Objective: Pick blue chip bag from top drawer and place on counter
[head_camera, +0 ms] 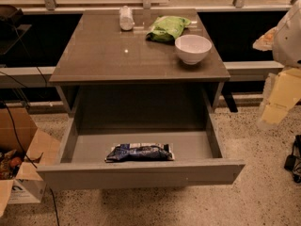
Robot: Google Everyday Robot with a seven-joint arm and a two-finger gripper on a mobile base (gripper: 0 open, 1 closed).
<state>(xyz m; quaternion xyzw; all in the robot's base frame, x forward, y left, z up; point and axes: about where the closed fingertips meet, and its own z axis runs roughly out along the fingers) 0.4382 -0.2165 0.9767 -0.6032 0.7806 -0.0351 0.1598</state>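
The blue chip bag [139,152] lies flat on the grey floor of the open top drawer [141,172], close behind the front panel and a little left of centre. The drawer is pulled far out under the counter [108,53], a glossy brown-grey tabletop. My gripper [276,101] hangs at the right edge of the view, to the right of the table and well away from the bag, well above the height of the counter top. It holds nothing that I can see.
On the counter stand a white bowl [193,48], a light green snack bag [168,28] and a pale can lying on its side [126,18]. An open cardboard box [19,159] with a cable sits on the floor at left. A dark object [294,159] is on the floor at right.
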